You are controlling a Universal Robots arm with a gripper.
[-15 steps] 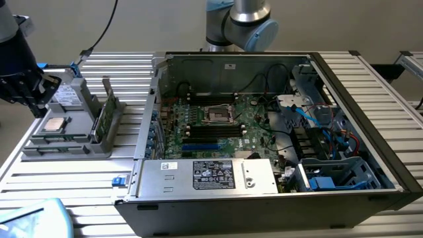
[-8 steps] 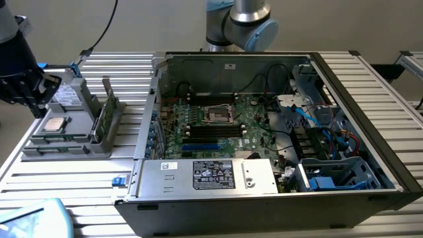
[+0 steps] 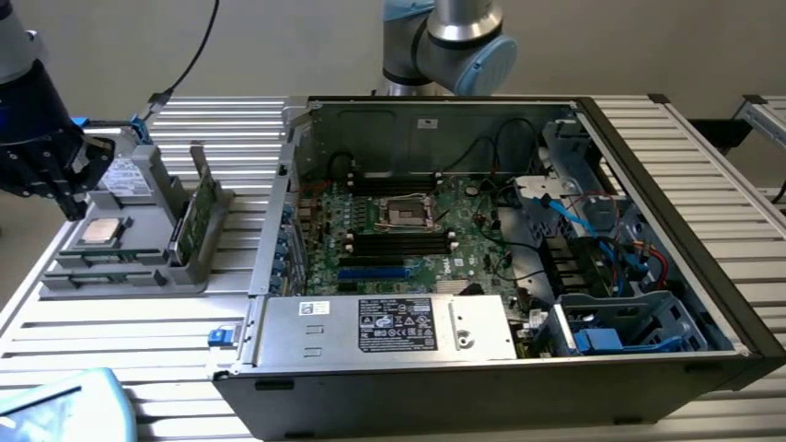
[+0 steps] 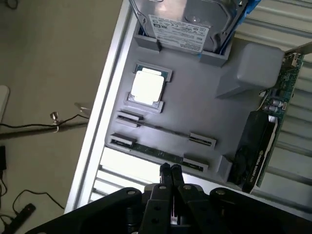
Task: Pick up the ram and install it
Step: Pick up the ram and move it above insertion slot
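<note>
**Pick-up stage: gripper over the ram, nothing in hand**

Noted a slatted table (image 3: pixel 160 341) carrying an open computer case (image 3: pixel 491 405), with the motherboard (image 3: pixel 406 239) exposed inside. Found a grey tray (image 3: pixel 123 276) beside the case, on the exterior view's left. Counted on it a hard drive (image 4: pixel 180 24), an upright graphics card (image 4: pixel 256 146) and a processor (image 4: pixel 147 87).

Located the ram (image 4: pixel 153 153) standing on its long edge in the row at the tray's edge, seated between two end clips and well apart from the case. Observed the gripper (image 4: pixel 170 170) poised above that row, near the stick's middle. Could not confirm contact with the stick. Recorded the jaws pressed together, gripping nothing.

Judged the step in hand as the approach to pick-up, with installation not begun. Judged that a grasp calls for parting the jaws first, then squaring them across the stick's two faces. Advised a straight descent to avoid fouling the clips.
</note>
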